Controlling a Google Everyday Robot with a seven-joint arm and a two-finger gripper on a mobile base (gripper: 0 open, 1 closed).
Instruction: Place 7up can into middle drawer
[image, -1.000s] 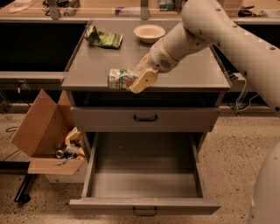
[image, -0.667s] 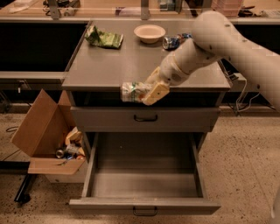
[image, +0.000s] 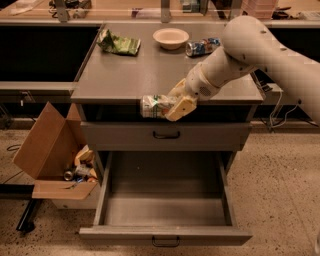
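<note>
The 7up can is held on its side by the gripper, whose tan fingers are clamped on the can's right end. One finger is seen in front of the can, the other behind it. Can & gripper are positioned at the front edge of the cabinet top, just past the lip, approx. level w/ the dark gap above the upper drawer front, which is shut. The white arm is stretched in from the right, across the top's right edge. The middle drawer is seen pulled right out below, w/ a black handle low on its front panel. The can is held in the air well above the tray, nearer the drawer's back than its front. Further back on the top are seen a green snack bag at left, a pale bowl in the middle & a blue-silver-red can laid on its side just right of the bowl. A cardboard box w/ scraps inside is stood on the floor left of the cabinet.
</note>
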